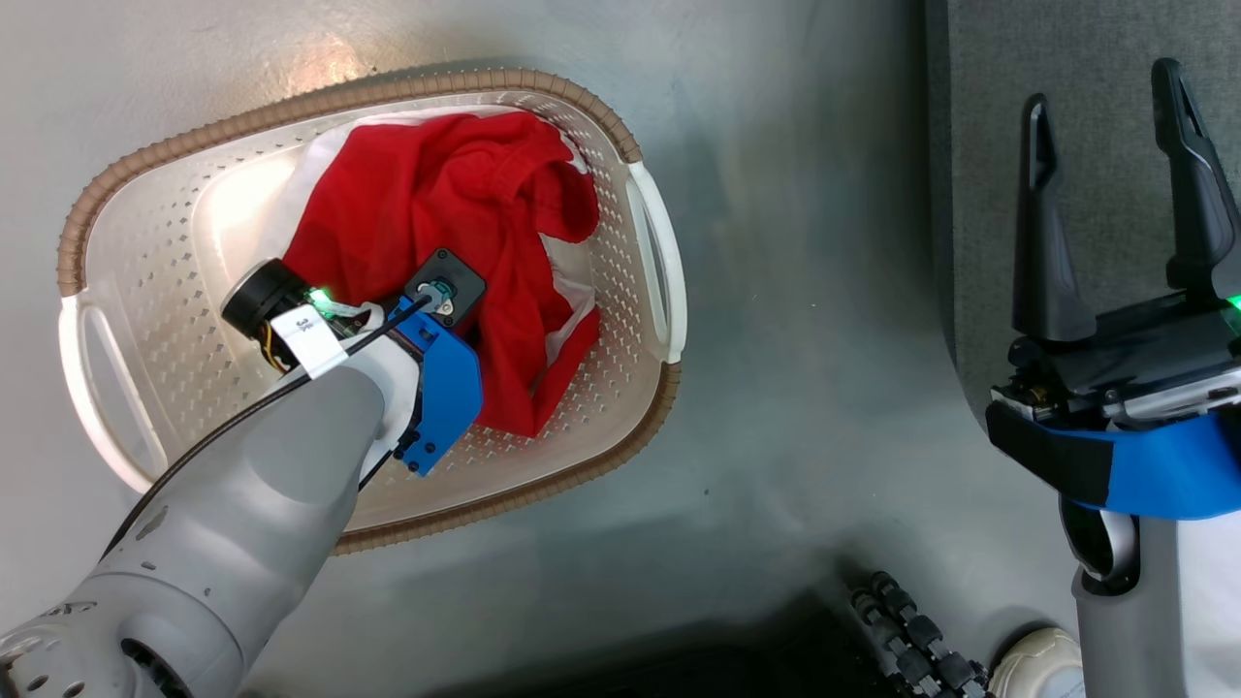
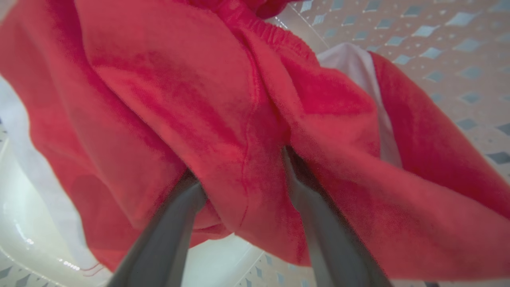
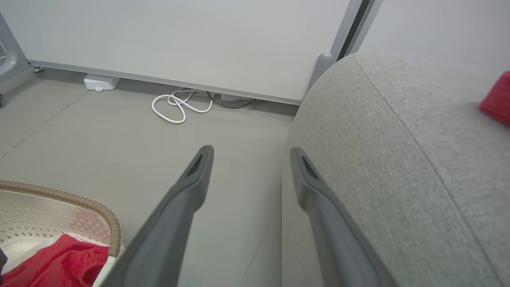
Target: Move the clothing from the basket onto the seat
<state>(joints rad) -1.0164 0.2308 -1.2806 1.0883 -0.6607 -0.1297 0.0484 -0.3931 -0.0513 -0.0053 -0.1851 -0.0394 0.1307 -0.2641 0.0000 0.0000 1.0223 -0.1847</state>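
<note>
The left arm (image 1: 262, 494) is reaching right down into the oval laundry basket (image 1: 165, 242), which sits on the grey floor (image 1: 805, 291) on the left of the scene. The red clothing (image 1: 436, 194) lies heaped across the far and middle part of the basket, with white trim showing along its edges. The wrist and its blue bracket (image 1: 448, 383) cover the near side of the heap.

Seen from the wrist, the left gripper (image 2: 241, 167) has its two fingers spread wide. The tips are pushed into the red fabric and a thick fold of cloth sits between them. The jaws are not pinched on that fold; they stand apart on either side of it. A gathered, elastic-looking band (image 2: 263, 28) runs across the top of the fabric, and a white panel (image 2: 358, 63) peeks out on the right against the perforated wall.

Over on the right, the right gripper (image 1: 1103, 87) hangs in the air, fingers wide apart with nothing between them, pointing out over the edge of the grey sofa (image 1: 979, 145). Its own camera looks along the sofa's rounded corner, where a stitched seam runs down, and the basket's brown rim (image 3: 99, 211) shows at the near left. On the far floor a white cable (image 3: 175, 107) lies coiled by the wall. A scrap of red (image 3: 498, 99) sits on the sofa at the far right edge, possibly another garment, though too little shows to be sure.
</note>
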